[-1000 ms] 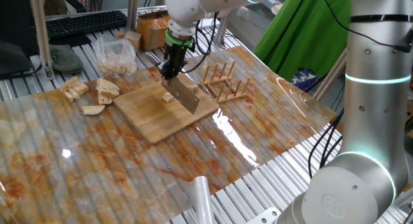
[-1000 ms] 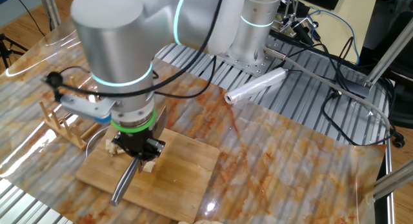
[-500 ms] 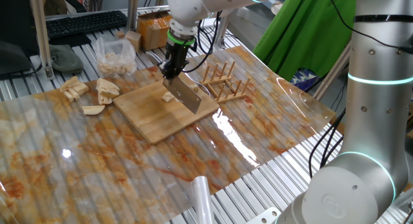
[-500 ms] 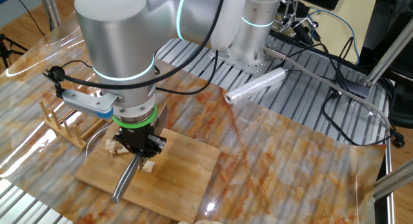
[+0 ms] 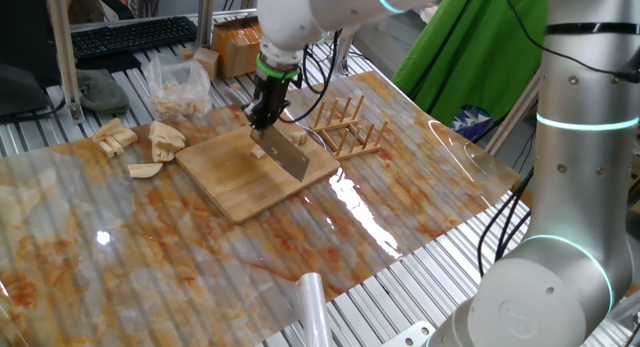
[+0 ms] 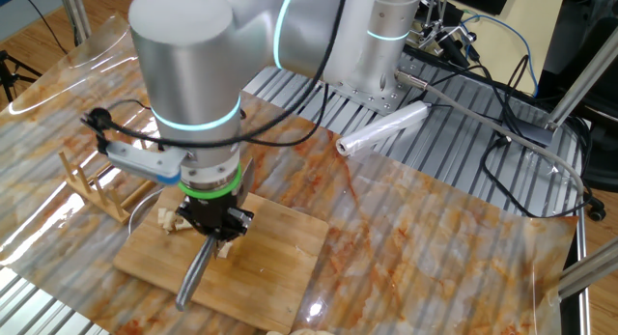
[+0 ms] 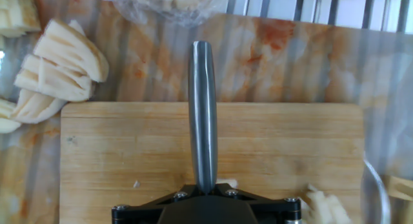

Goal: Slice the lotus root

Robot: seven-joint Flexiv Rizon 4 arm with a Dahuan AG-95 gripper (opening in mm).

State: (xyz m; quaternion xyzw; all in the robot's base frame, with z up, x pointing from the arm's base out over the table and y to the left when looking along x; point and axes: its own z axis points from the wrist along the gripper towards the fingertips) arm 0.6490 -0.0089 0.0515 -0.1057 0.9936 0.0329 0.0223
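Knife over lotus root on board, mid-cut.
Jaws clamped tight on knife [image 5: 287,153] handle, blade pointing down at cutting board [image 5: 228,175]. Lotus root [image 6: 223,246] piece sits on board right by blade. Next, prob.: press blade straight thru to board, w/o piece sliding.

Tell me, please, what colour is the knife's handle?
Plain silver-grey metal handle, clearest in the hand view.
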